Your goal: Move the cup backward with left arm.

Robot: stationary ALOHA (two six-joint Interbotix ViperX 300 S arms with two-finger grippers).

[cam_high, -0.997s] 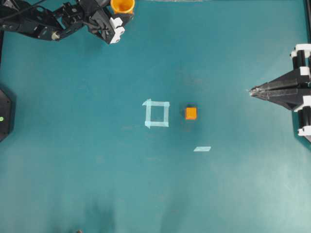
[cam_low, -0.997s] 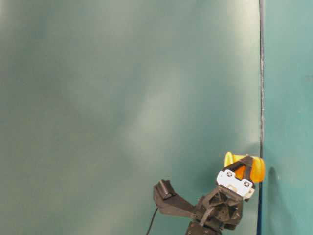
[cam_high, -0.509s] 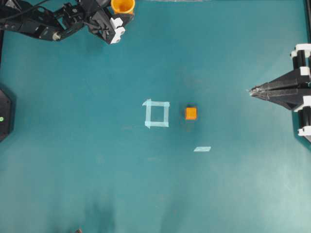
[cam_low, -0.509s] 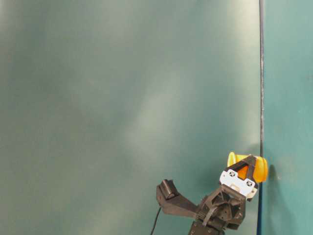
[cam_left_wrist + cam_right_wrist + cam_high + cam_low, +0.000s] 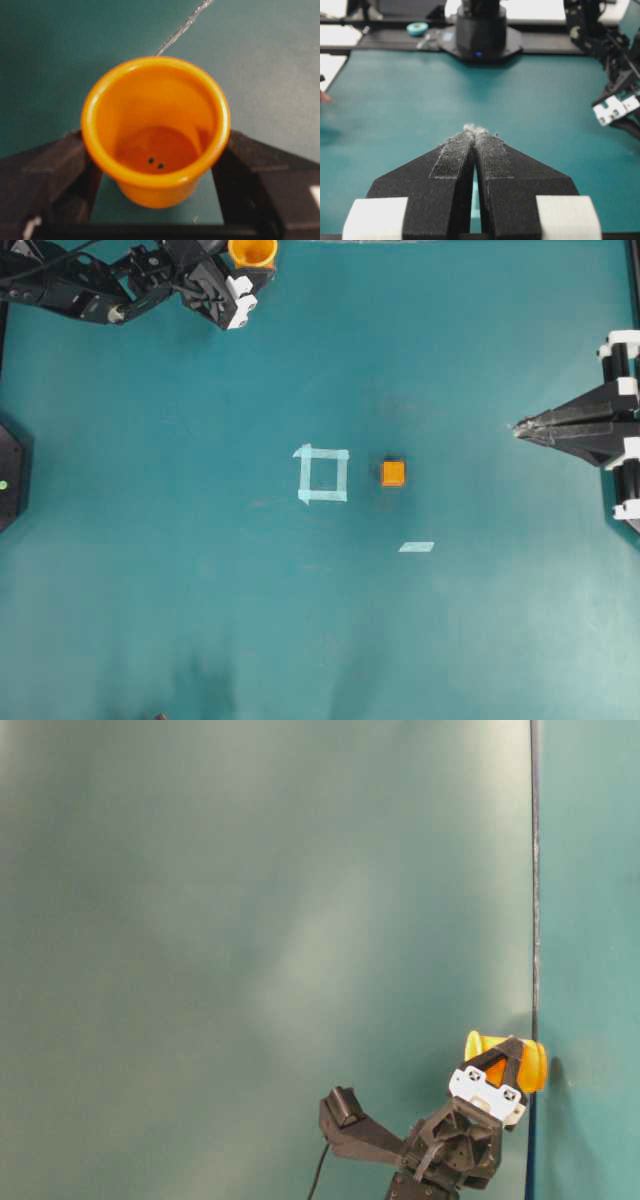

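Cup [image 5: 156, 131] sits between the left gripper [image 5: 156, 165] jaws, clamped on its sides, at the worktop's [image 5: 320, 620] far left edge, so probably far enough back.

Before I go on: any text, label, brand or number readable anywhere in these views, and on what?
None: no view shows any readable text.
The yellow-orange plastic cup between the left gripper's fingers bears no print, only two small dark dots on its floor.
The small orange cube, the pale tape square and the tape strip are blank.
The gripper's white parts show only screw holes.
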